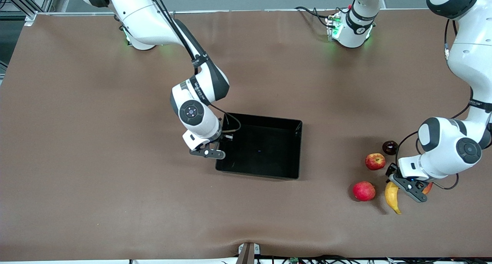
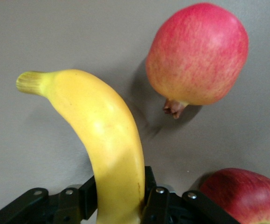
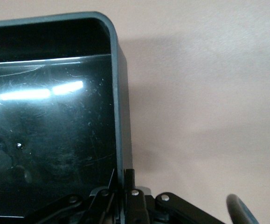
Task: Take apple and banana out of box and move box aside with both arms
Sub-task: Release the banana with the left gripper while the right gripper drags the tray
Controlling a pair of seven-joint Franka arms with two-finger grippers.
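We have the right gripper (image 1: pixel 210 150) pressed together on the wall of the shallow glossy black plastic box (image 1: pixel 292 148) at the end toward the right arm, fingers (image 3: pixel 134 198) straddling that rim, and the box sits empty mid-table. The left gripper (image 1: pixel 408 184) pinches the curved yellow banana (image 1: pixel 392 198) just above the table at the left arm's end, its long axis running toward the front camera, with the streaked red-and-yellow apple (image 1: pixel 375 161) just beside it, farther from that camera. Our read: only the right arm is at the box; it shifts the box alone, while the left stays by the banana.
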